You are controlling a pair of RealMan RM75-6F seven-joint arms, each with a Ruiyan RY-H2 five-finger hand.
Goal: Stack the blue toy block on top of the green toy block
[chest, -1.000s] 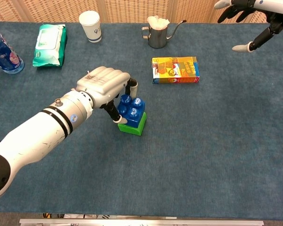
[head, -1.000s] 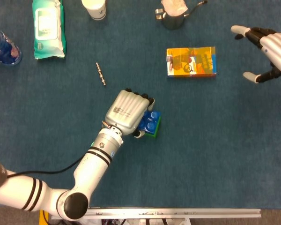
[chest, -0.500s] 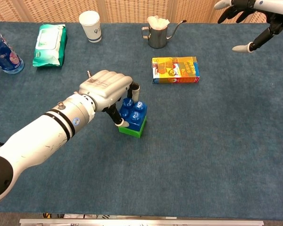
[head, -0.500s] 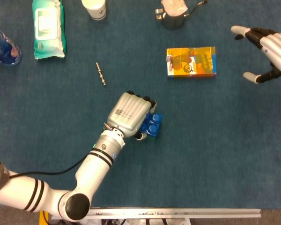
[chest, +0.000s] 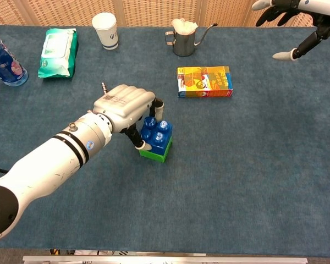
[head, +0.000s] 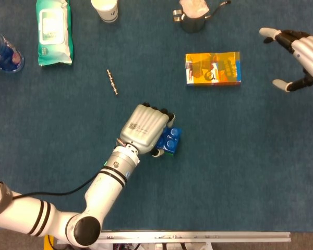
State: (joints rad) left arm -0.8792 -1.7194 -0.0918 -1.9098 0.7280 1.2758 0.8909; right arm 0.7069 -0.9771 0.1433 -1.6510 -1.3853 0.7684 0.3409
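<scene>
The blue toy block sits on top of the green toy block near the middle of the table. From the head view the blue block covers nearly all of the green one. My left hand grips the blue block from its left side, with fingers curled around it. Far off at the right, my right hand hovers above the table with its fingers spread and nothing in it.
An orange box lies right of centre. A metal pitcher, a paper cup, a green wipes pack and a blue bottle line the far edge. A small metal chain piece lies beyond my left hand.
My left hand has shifted the blue block slightly right and down, squaring it onto the green block, which now shows less in the head view. The right hand has barely moved.
</scene>
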